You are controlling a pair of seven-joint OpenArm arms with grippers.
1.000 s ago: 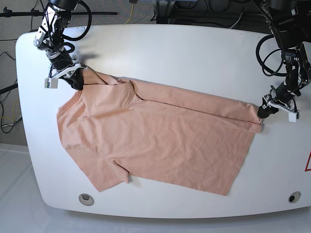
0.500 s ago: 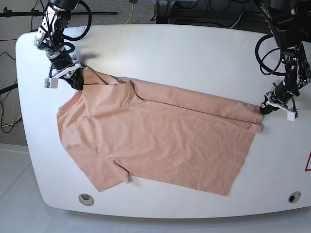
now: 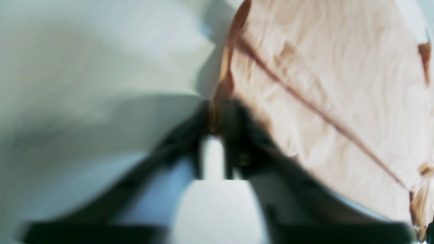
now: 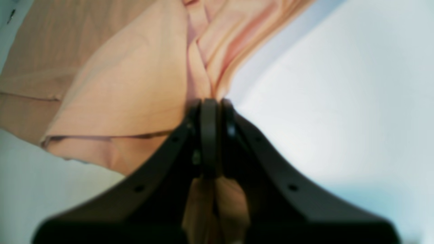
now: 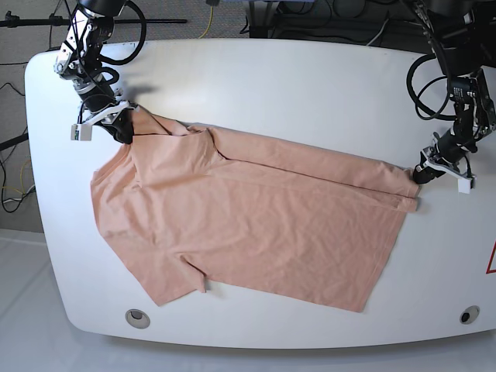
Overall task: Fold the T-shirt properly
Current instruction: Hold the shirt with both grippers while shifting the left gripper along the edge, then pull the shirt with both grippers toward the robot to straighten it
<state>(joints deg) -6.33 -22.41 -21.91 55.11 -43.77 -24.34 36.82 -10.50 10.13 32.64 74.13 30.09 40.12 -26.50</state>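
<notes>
Where the worktop curves toward the near edge, two round fittings are set into it, one near the left corner and one near the right corner. Just beyond them lies the T-shirt, spread flat across the middle of the worktop with its long axis running left to right. One short sleeve points toward the near edge. The hem end reaches the right side, and the shoulder end reaches the left.

Along the far side, a strip of fabric is folded over the body and forms a long double layer.

At the right end of this fold, the left arm's fingers sit on the fabric corner. In the left wrist view, the left fingers stand close together with a thin edge of the T-shirt between their tips. This view is blurred, so whether they clamp the fabric cannot be told.

At the far left, the right arm's fingers meet the shoulder corner. In the right wrist view, the right fingers are closed tight on a bunched pleat of the T-shirt, which fans out from the tips.
</notes>
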